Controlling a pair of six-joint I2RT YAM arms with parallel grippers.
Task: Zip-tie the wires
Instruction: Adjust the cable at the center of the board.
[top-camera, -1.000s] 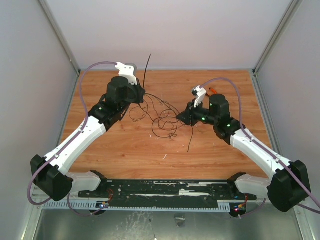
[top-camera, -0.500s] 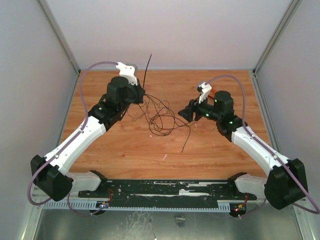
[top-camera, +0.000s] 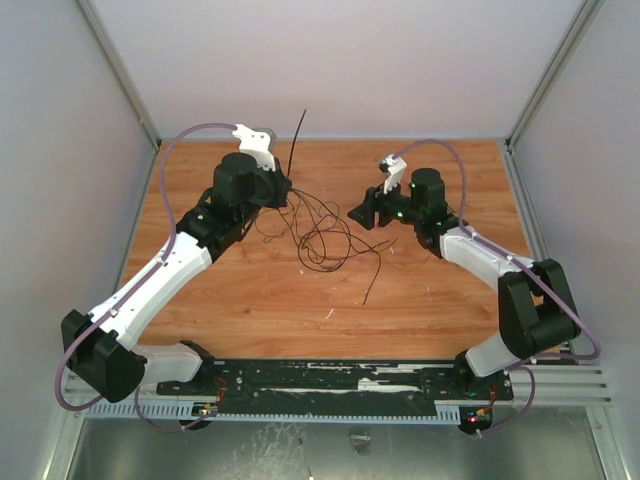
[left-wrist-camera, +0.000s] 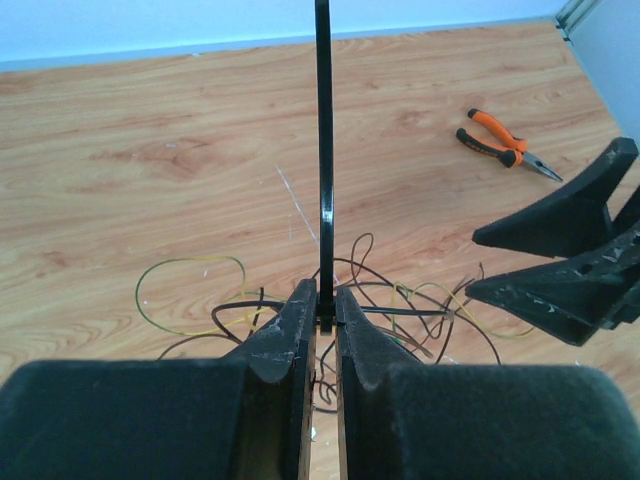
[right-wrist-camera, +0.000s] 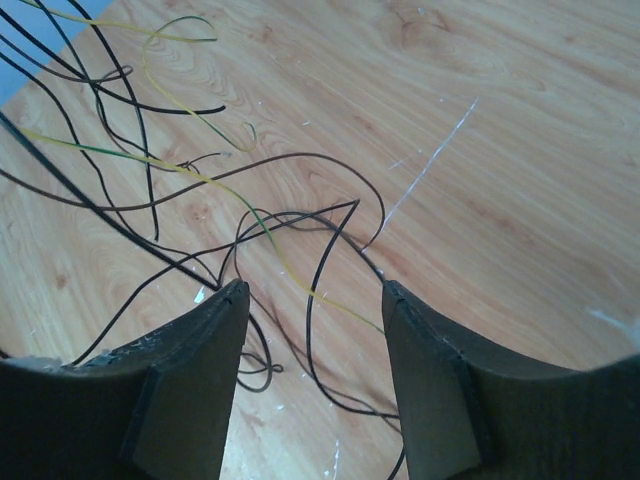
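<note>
While the left pincer (left-wrist-camera: 320, 310) pinches a zip tie (left-wrist-camera: 322, 150), the wires (top-camera: 322, 240) lie just beside the gaping right pincer (right-wrist-camera: 312, 290)

**Wires Lying Mid-Bench Between Two Sets of Fingers**

The wires (top-camera: 320, 235) are lying on the middle of the bench (top-camera: 250, 300). The left fingers (left-wrist-camera: 290, 335) are sitting at their left edge, with a zip tie (left-wrist-camera: 322, 120) standing upright between them. The right fingers (right-wrist-camera: 200, 360) are hanging over their right edge. Pliers (left-wrist-camera: 500, 142) are lying farther back on the right.
</note>
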